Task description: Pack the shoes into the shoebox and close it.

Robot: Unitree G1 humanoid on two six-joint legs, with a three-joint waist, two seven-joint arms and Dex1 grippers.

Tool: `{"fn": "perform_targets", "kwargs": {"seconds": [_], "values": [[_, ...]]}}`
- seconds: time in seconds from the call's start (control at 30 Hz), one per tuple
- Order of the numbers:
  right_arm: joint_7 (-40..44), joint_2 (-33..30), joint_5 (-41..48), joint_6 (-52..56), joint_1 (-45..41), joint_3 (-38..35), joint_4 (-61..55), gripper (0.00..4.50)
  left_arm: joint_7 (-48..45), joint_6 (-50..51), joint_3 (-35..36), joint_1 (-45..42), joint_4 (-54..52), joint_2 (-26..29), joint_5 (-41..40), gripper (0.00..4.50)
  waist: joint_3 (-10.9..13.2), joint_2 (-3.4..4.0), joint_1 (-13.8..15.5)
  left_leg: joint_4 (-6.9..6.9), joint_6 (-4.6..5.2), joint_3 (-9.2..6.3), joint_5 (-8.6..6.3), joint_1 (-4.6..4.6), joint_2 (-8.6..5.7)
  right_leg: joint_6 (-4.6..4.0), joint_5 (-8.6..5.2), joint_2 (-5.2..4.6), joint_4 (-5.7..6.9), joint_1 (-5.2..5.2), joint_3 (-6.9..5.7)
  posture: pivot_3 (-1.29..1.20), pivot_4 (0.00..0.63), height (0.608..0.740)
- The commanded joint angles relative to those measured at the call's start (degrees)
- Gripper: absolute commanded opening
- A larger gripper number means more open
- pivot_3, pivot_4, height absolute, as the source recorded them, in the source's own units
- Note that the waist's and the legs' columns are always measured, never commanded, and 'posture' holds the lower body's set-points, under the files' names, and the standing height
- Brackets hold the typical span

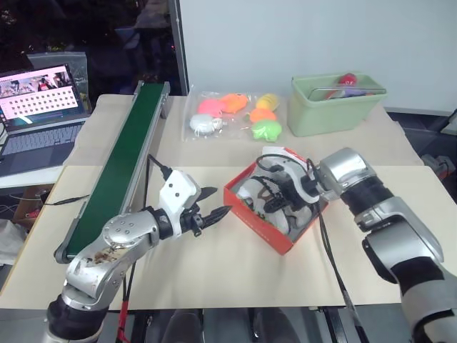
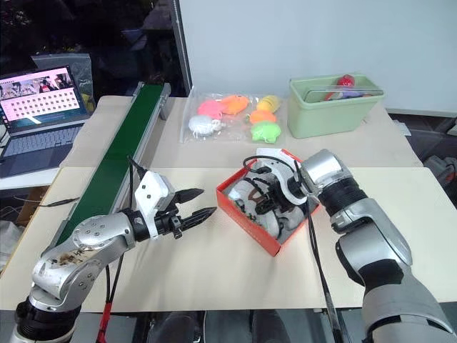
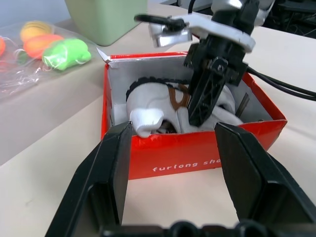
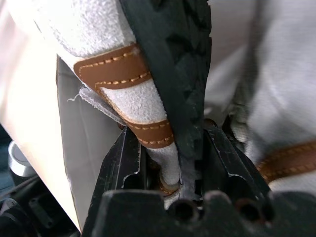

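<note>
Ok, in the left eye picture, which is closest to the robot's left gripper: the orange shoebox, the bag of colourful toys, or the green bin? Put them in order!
Measured from the left gripper:
1. The shoebox, just to the gripper's right, in front of its open fingers.
2. The bag of toys, farther back on the table, beyond the box.
3. The green bin, at the far right corner, farthest away.

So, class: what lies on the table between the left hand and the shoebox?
Nothing: bare table separates the left hand from the shoebox, seen in both eye views.
</note>
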Motion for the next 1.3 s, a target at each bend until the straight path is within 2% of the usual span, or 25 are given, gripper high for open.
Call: {"fn": "perform_targets", "kwargs": {"seconds": [0.03, 0.17, 0.43, 0.6, 0.77, 0.9, 1.07, 1.1, 1.3], "values": [[2.9, -2.6, -1.0, 2.8, -3.8, 0.4, -2.2, 1.35, -0.1, -0.8, -0.4, -0.6, -1.5, -0.1, -0.1, 2.83, 0.0, 0.01, -0.2, 0.0, 0.0, 0.01, 0.0, -0.01, 0.0, 0.0, 0.0, 0.0, 0.01, -0.02, 0.01, 0.0, 0.15, 0.729], [6.7, -4.8, -2.5, 2.8, -3.1, 5.3, -4.5, 1.35, -0.4, -1.1, -0.3, -1.0, -1.1, -0.2, -0.2, 2.83, 0.0, 0.03, -0.3, -0.01, 0.0, 0.0, 0.0, -0.01, 0.01, 0.0, 0.0, 0.01, 0.01, -0.03, 0.01, 0.0, 0.15, 0.729], [11.6, -4.4, -5.8, -0.4, 0.0, 13.5, -6.2, 1.35, 1.4, -0.3, -0.1, 0.4, -2.9, -1.2, -0.6, 2.83, 0.0, 0.02, -0.4, -0.01, 0.0, 0.0, 0.0, -0.01, 0.0, 0.0, -0.01, 0.0, 0.02, -0.03, 0.02, 0.0, 0.15, 0.729], [11.0, -0.5, -8.9, -3.5, 0.1, 13.8, -2.0, 1.35, 2.7, -0.2, -0.3, 1.4, -3.6, -1.7, -0.5, 2.83, 0.0, -0.03, -0.6, -0.01, 0.0, -0.02, 0.0, 0.06, 0.03, 0.0, -0.01, 0.02, 0.01, 0.05, 0.0, 0.0, 0.15, 0.729], [6.3, 4.7, -11.5, -6.8, -1.5, 7.8, 4.1, 1.35, 3.4, 0.0, -0.3, 1.2, -3.8, -1.9, -0.5, 2.83, -0.2, -0.25, -1.1, -0.01, 0.0, -0.01, 0.0, 0.33, 0.08, -0.02, 0.0, 0.08, 0.09, 0.22, 0.02, 0.0, 0.15, 0.729], [3.0, 6.4, -11.3, -5.8, -3.5, 1.3, 5.3, 2.63, 2.9, -0.4, -0.6, 0.7, -3.2, -1.5, -0.2, 2.93, -0.2, -0.3, -2.0, 0.0, -0.01, 0.02, 0.0, 0.55, 0.07, -0.09, 0.05, 0.08, 0.12, 0.38, 0.09, 0.0, 0.15, 0.729], [1.2, 6.8, -10.7, -3.8, -5.4, -3.1, 2.0, 4.35, 2.0, -1.1, -1.1, -0.4, -1.9, -1.4, 0.1, 2.93, -0.1, -0.19, -1.8, -0.01, -0.01, -0.01, 0.01, 0.36, 0.07, -0.1, 0.04, 0.13, 0.23, 0.1, 0.13, 0.0, 0.15, 0.729], [0.8, 6.6, -10.4, -3.5, -5.6, -4.1, 0.7, 4.49, 1.7, -1.3, -1.1, -0.7, -1.4, -1.4, 0.2, 2.93, -0.1, -0.19, -1.8, -0.01, -0.01, -0.01, 0.01, 0.25, 0.06, -0.08, 0.03, 0.13, 0.22, 0.03, 0.13, 0.0, 0.15, 0.729], [-0.5, 3.8, -8.5, -0.8, -4.2, -9.0, -7.0, 4.49, -0.4, -2.4, -1.8, -3.1, 1.4, -1.2, 0.6, 2.93, -0.1, -0.17, -1.2, -0.06, 0.0, -0.03, -0.02, -0.01, 0.04, -0.05, 0.01, 0.06, 0.1, -0.12, 0.06, 0.0, 0.15, 0.729]]}}
